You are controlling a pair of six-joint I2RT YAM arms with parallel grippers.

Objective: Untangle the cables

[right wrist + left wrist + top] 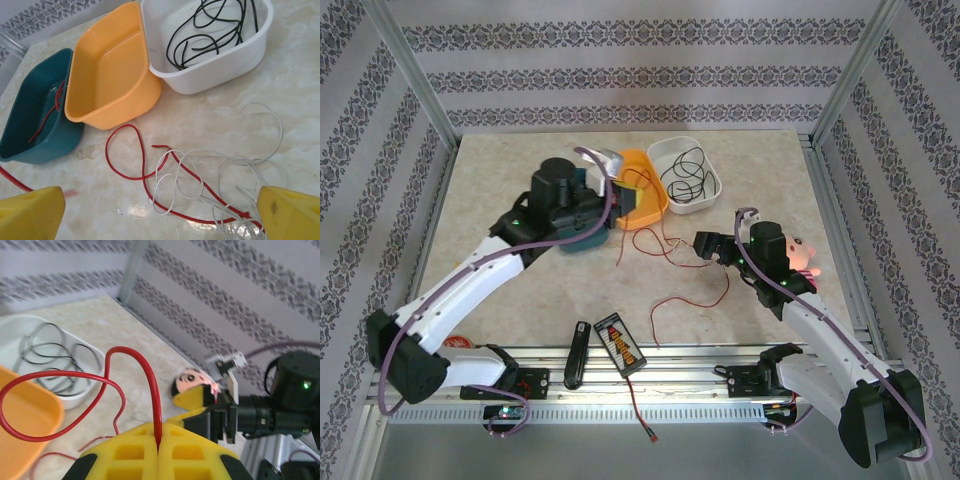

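The left pincer point(158, 450) is clamped on the red cable point(150, 375), which arches up mid-frame. The right pincer point(160, 207) gapes wide above the red strand's crossing with the white cable point(227, 162), low on the counter point(300, 100). The black cable point(215, 30) lies in the white tray point(210, 75), upper right. All look light, limp and snag-prone; a free white loop clear of the crossings seems the best hold.

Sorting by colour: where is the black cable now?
In the top view the black cable lies coiled in the white tray, right of the orange tray.
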